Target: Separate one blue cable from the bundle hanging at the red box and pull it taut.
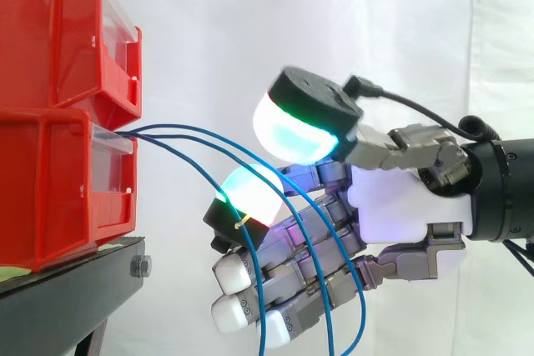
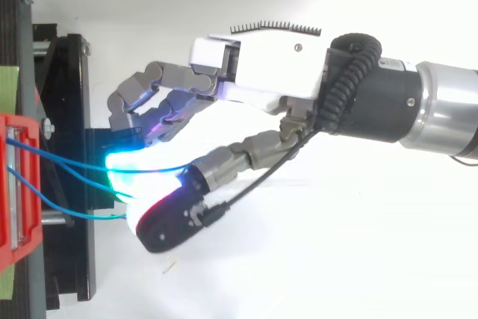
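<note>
A bundle of thin blue cables (image 1: 200, 131) comes out of the gap between two stacked red plastic bins at the left of the side view, where the upper red bin (image 1: 58, 31) sits on the lower red bin (image 1: 50, 198). From that spot, left of centre, the blue cables fan out to the right in loose arcs and then drop to the bottom edge near its middle. None runs straight, so all look slack. One strand bends down sooner than the others and falls nearest the bins. The wider arcs cross the middle of the frame and hang across the hand (image 1: 400, 206), a white-bodied, grey-linked mechanical hand at centre right.

In the top view the same cables (image 2: 60, 156) leave the bins at the left edge and run right into a bright cyan glow at the near end of the hand (image 2: 261, 65), left of centre. The glare hides the contact there. From either view it cannot be told whether the hand is grasping a strand or is released.

The black and silver arm (image 2: 448, 102) enters from the right edge. The bins rest on a black metal stand (image 1: 75, 289) at lower left, with a plain white curtain (image 1: 209, 39) behind everything.
</note>
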Robot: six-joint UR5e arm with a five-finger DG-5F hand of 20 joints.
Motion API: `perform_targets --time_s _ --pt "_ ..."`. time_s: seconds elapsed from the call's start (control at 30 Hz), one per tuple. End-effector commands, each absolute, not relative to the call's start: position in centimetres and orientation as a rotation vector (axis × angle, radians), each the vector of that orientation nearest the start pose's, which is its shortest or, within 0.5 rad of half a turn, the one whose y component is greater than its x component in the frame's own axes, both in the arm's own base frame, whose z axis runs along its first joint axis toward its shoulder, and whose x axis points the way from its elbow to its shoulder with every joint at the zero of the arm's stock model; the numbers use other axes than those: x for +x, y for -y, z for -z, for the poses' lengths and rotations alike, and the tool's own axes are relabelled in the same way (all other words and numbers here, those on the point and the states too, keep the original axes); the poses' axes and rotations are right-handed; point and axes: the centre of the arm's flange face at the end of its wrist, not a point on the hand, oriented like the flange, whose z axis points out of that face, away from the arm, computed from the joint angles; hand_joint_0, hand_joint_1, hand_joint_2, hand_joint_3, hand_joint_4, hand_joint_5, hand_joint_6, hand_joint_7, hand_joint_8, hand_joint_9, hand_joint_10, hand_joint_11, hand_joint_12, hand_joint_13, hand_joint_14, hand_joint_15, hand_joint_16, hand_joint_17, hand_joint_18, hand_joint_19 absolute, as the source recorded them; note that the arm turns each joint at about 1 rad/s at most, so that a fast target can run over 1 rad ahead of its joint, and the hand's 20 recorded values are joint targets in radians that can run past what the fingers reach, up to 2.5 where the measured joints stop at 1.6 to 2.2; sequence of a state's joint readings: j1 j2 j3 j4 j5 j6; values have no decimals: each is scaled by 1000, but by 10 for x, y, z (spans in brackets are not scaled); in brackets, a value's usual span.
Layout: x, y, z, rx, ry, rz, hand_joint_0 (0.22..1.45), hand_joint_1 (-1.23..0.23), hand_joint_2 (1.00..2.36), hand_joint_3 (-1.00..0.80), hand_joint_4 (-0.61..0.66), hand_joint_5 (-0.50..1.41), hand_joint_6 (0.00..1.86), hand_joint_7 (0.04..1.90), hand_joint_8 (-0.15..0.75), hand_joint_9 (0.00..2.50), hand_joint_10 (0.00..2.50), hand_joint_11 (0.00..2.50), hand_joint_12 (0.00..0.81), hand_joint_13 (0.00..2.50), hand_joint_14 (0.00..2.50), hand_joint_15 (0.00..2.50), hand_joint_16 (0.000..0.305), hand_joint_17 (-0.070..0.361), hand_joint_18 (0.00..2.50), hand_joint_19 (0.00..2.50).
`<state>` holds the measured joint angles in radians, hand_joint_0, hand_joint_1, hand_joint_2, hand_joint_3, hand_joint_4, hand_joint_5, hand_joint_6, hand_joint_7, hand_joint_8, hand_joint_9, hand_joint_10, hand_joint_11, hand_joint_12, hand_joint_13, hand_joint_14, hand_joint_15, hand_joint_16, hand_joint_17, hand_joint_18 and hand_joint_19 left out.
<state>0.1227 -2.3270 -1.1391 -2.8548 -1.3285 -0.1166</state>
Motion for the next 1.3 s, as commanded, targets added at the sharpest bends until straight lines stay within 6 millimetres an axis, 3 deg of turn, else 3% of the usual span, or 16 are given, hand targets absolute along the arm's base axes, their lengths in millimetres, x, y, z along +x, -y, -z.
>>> perform_targets --time_s 0.0,0.1,0.33,0.47,0.53,0.77,0.83,0.97,1.1,1.27 --pt "770 63 -243 1203 -1210 -1012 518 -481 1000 -500 136 -158 851 1119 328 759 18 589 405 647 10 272 54 122 740 269" --pt "770 63 -243 1203 -1210 -1012 606 -409 1000 -500 125 -154 835 1120 309 756 17 582 386 637 10 279 51 114 706 304" --pt "770 63 -243 1203 -1210 -1012 578 -582 1010 -325 127 -161 818 1144 317 751 18 602 391 626 10 284 52 116 684 315" --pt "770 62 -243 1202 -1212 -1013 556 -613 1007 -387 155 -171 830 1140 321 739 20 599 399 629 11 285 53 119 694 312" --pt "770 63 -243 1203 -1210 -1012 529 -560 1000 -500 165 -171 832 1129 330 750 19 593 407 639 12 287 54 122 709 305" --pt "769 64 -242 1204 -1212 -1011 486 -451 1000 -500 174 -169 837 1101 347 767 18 593 425 658 11 283 58 130 742 295" --pt "769 64 -242 1204 -1212 -1011 477 -493 1000 -500 176 -168 838 1098 349 767 16 603 430 663 10 290 58 132 748 287" --pt "769 64 -242 1204 -1212 -1011 512 -712 1001 -500 153 -173 835 1132 326 719 17 597 412 622 12 299 56 126 692 303" --pt "769 64 -242 1204 -1212 -1011 553 -844 1006 -315 165 -184 853 1114 340 694 16 592 439 626 10 292 62 139 722 276" --pt "769 64 -242 1205 -1213 -1010 623 -926 1009 -200 173 -214 892 1119 321 640 16 597 416 609 10 287 58 129 705 265"
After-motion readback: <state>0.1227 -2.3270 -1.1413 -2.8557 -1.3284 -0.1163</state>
